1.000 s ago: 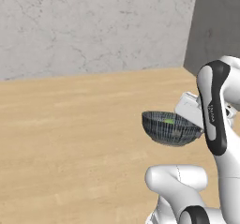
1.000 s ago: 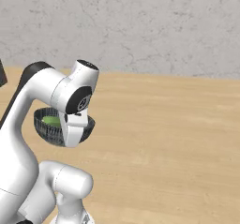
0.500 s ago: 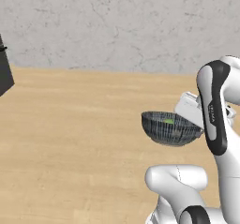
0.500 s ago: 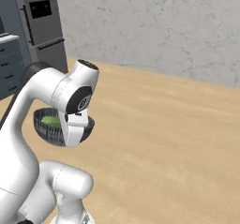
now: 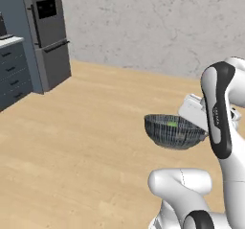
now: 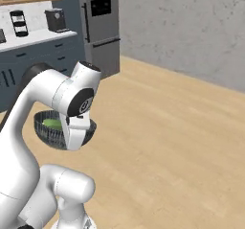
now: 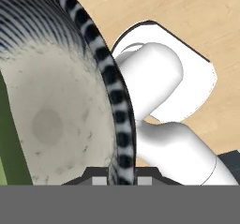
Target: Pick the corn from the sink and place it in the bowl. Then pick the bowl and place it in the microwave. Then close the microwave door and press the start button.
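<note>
Wooden floor [image 5: 72, 142] lies below; the bowl [image 5: 174, 132] rim is pinched by the hand [image 7: 121, 178], corn [image 6: 51, 124] inside; a tilt toward 9 o'clock could spill it.

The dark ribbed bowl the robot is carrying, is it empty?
No, in the right base view something green, the corn's husk end, lies inside the round dark ribbed bowl held above the wooden floor.

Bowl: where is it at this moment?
The bowl hangs in the air, its rim pinched in the gripper, over the wooden floor, beside the arm's upper links, the corn inside.
</note>
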